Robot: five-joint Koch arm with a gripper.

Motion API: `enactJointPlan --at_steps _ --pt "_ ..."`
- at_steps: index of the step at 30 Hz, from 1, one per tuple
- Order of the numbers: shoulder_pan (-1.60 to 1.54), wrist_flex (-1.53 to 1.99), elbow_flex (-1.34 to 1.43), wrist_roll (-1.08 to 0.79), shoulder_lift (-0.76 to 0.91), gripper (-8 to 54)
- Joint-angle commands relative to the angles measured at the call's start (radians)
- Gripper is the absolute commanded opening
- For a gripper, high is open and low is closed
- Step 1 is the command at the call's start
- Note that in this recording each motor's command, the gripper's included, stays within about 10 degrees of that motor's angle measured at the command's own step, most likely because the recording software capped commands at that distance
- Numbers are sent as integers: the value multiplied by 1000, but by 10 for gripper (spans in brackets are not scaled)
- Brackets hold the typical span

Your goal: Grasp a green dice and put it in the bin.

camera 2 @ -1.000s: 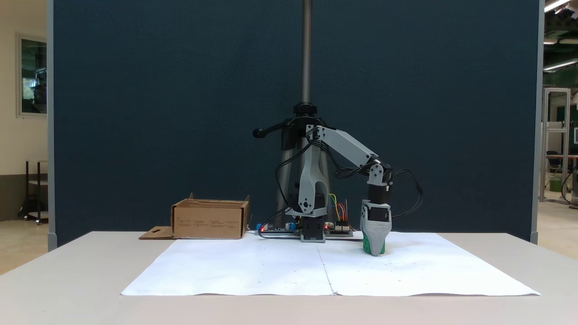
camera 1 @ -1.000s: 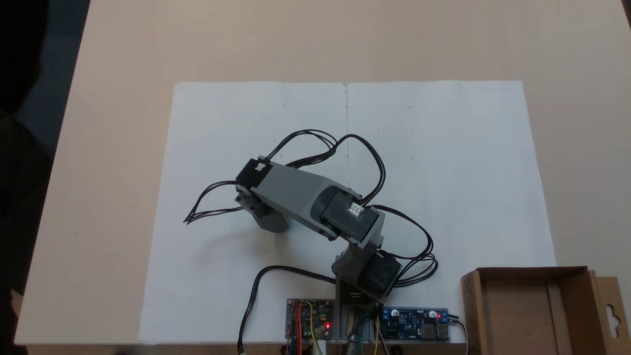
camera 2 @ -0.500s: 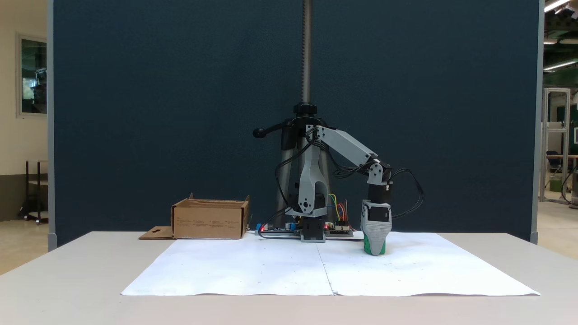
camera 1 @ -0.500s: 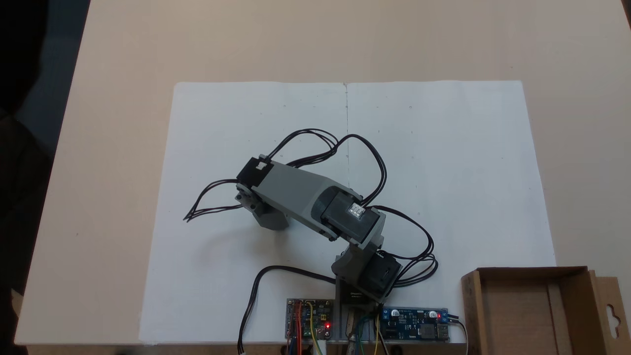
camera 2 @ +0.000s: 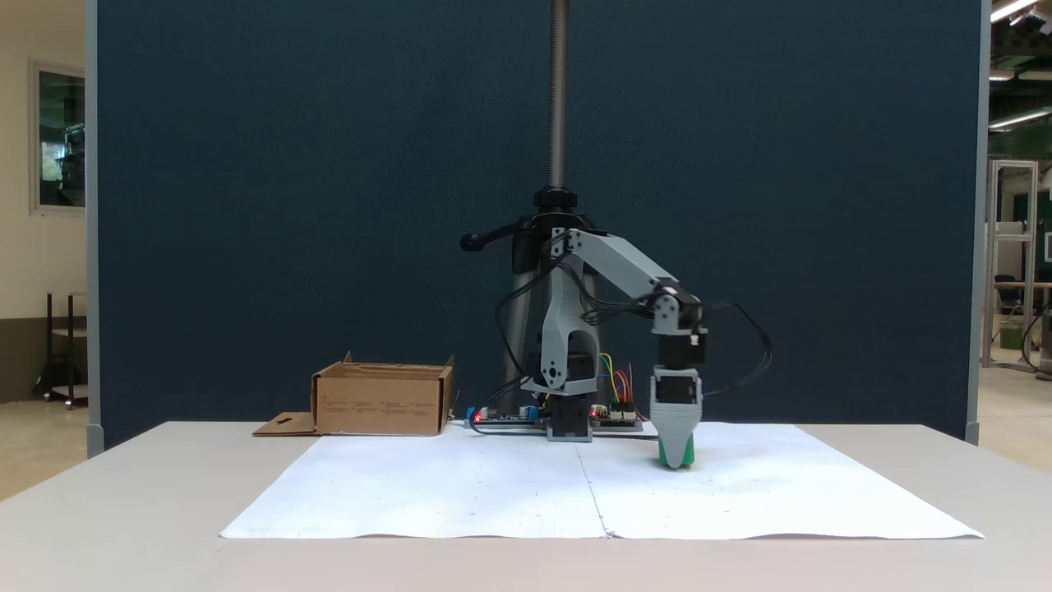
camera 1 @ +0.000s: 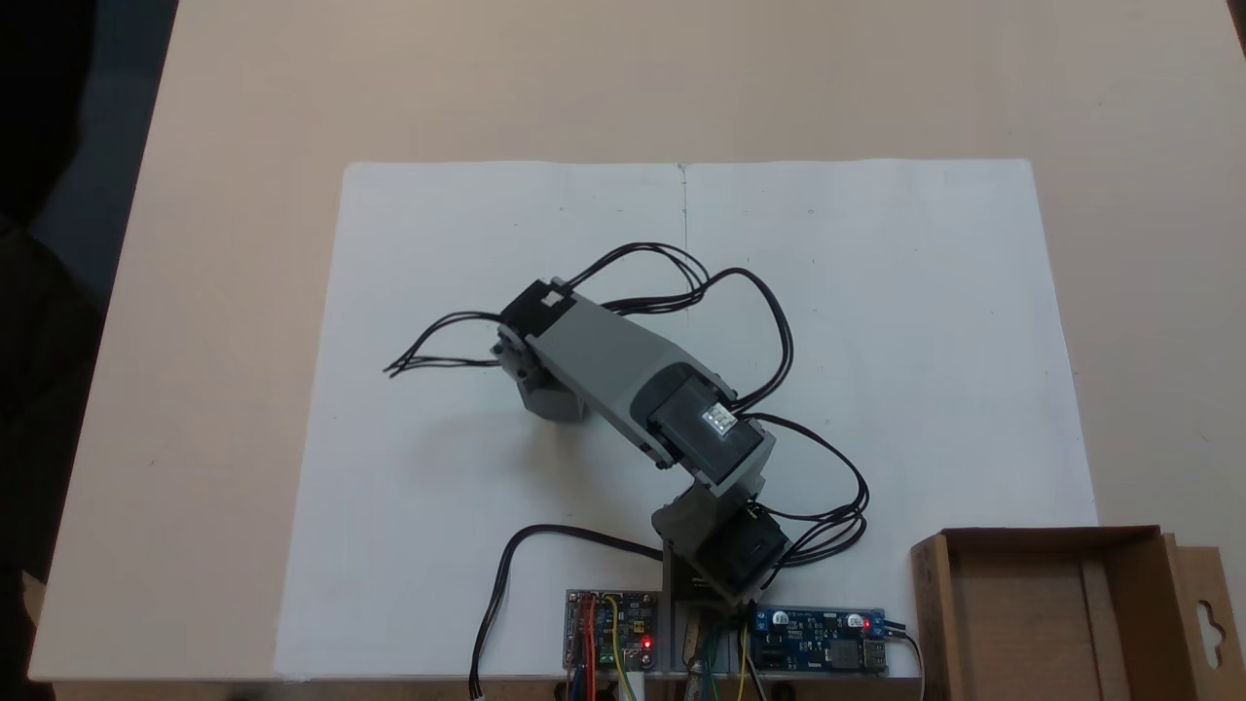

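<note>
The green dice (camera 2: 689, 451) shows as green slivers on either side of the gripper's grey front jaw, low over the white paper. My gripper (camera 2: 675, 462) points straight down around it; its jaws stand one behind the other, so their gap is hidden. From above, the grey arm (camera 1: 623, 365) covers the gripper and the dice. The bin (camera 2: 382, 403), an open brown cardboard box, stands far left of the arm's base in that view, and sits at the bottom right corner (camera 1: 932, 613) seen from above.
White paper sheets (camera 1: 876, 341) cover the table's middle. Circuit boards (camera 1: 610, 643) (camera 1: 823, 652) and loose black cables (camera 1: 779, 331) lie by the arm's base. A tripod pole (camera 2: 559, 99) and a dark blue panel stand behind.
The arm swung: seen from above, the wrist moved up and right. In the front view the gripper shifted slightly left and nearer, with the green still at its tip.
</note>
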Motion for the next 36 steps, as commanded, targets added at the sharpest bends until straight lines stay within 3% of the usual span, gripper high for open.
enactJointPlan --at_steps 1,21,31,36 --pt "87 -66 3 -44 94 121" --pt "1100 -281 -5 -675 428 121" --pt "1545 -282 -81 -900 471 121" --pt "1844 -281 -268 -988 471 121"
